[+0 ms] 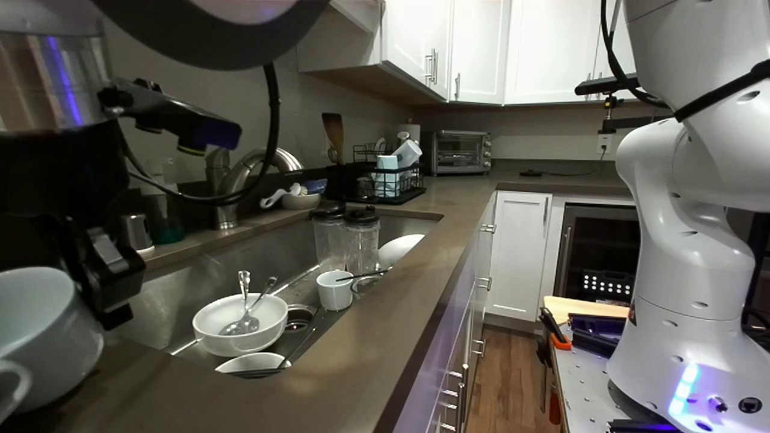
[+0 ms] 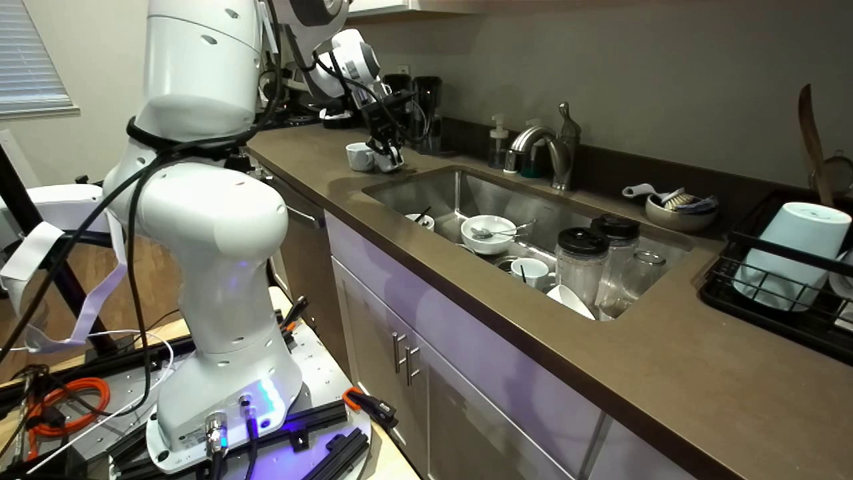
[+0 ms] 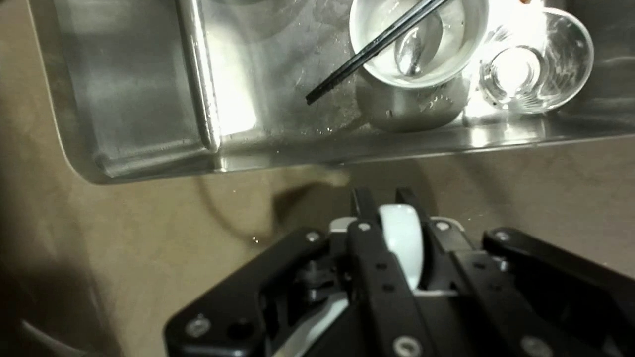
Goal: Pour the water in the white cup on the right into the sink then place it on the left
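My gripper (image 3: 385, 196) is shut on a glossy white cup (image 3: 403, 243) in the wrist view. Its fingers pinch a rounded white part of it; I cannot tell whether this is wall or handle. In an exterior view the white cup (image 2: 384, 162) is at the gripper (image 2: 393, 155), by the counter at the sink's far end; its inside is hidden. A white mug (image 2: 360, 157) stands just left of it. In an exterior view a big white cup with a loop handle (image 1: 48, 337) is beside the gripper (image 1: 117, 300); which of the two is unclear. The steel sink (image 3: 134, 89) lies beyond the fingertips.
The sink holds a white bowl with spoons (image 1: 240, 322), a cup (image 1: 334, 290), lidded jars (image 2: 581, 267) and a glass (image 3: 540, 64). The chrome faucet (image 2: 560, 150) stands behind it, with soap bottles (image 2: 498, 141) close by. A dish rack (image 2: 786, 287) stands at the opposite end.
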Available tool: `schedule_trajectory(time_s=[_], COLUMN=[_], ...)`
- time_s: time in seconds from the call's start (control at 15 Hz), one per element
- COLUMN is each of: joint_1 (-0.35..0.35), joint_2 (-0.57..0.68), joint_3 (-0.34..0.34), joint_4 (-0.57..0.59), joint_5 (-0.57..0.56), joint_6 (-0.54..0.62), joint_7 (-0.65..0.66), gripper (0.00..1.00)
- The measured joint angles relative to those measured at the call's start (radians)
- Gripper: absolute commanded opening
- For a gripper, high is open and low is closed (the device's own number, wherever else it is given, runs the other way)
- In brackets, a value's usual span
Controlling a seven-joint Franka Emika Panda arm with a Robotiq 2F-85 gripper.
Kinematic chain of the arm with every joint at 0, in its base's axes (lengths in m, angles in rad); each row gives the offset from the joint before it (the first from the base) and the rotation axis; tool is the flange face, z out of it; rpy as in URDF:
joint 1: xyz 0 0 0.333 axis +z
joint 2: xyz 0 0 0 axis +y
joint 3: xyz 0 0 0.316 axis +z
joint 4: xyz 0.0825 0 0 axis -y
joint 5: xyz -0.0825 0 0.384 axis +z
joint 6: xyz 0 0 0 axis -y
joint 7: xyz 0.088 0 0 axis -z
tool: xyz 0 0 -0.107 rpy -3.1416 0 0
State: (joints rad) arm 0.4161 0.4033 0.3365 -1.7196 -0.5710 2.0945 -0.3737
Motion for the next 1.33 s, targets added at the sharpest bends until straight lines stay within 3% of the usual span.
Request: schedule_trajectory(time_s=[0.47, 1.33], joint_1=[0.019, -0.062], joint_2=[0.053, 0.056], joint_3=[-0.001, -0.014], joint_4=[0.079, 0.064], joint_5=[0.016, 0.207], joint_6=[-0.022, 0.063], joint_7=[-0.042, -0.099], gripper=[0.04, 0.04])
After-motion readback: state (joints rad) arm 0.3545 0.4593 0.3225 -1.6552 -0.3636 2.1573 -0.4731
